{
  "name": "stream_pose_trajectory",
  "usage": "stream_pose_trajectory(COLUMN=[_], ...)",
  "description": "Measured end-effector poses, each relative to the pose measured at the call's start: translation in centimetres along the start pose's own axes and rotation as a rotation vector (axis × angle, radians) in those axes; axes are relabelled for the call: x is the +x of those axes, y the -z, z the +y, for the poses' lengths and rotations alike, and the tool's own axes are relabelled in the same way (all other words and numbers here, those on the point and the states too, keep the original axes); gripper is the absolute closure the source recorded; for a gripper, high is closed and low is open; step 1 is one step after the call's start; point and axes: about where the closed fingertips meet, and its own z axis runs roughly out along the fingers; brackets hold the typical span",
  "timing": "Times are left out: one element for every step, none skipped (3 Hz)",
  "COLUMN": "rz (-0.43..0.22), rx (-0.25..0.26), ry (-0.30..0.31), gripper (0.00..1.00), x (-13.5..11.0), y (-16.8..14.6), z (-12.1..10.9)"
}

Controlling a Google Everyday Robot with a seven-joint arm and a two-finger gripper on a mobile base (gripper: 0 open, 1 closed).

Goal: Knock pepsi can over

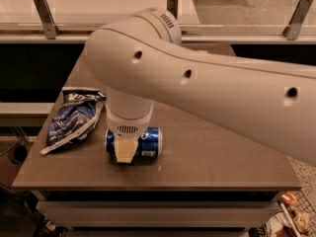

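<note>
The pepsi can [149,142], dark blue with a white label patch, lies on its side near the front edge of the brown table [222,167]. My gripper [126,148] comes straight down onto it from under the big white arm [197,83]. One beige finger [124,153] lies across the front of the can's middle, and the other finger is hidden behind the can. The gripper is closed around the can. The can's left end is visible just left of the beige finger.
A dark blue-and-white chip bag [74,118] lies on the table just left of the can. A glass railing with metal posts [44,16] runs behind the table. The arm hides much of the table's back and right side.
</note>
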Motion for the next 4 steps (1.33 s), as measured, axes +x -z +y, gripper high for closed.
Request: stream_pose_trajectory(rz=[0.02, 0.02, 0.02, 0.02], rx=[-0.024, -0.024, -0.021, -0.018], ry=[0.033, 0.033, 0.034, 0.035], gripper=[1.0, 0.84, 0.6, 0.36], x=[-1.14, -1.21, -1.24, -1.25], y=[-1.33, -0.95, -0.81, -0.68], z=[0.48, 0.41, 0.44, 0.48])
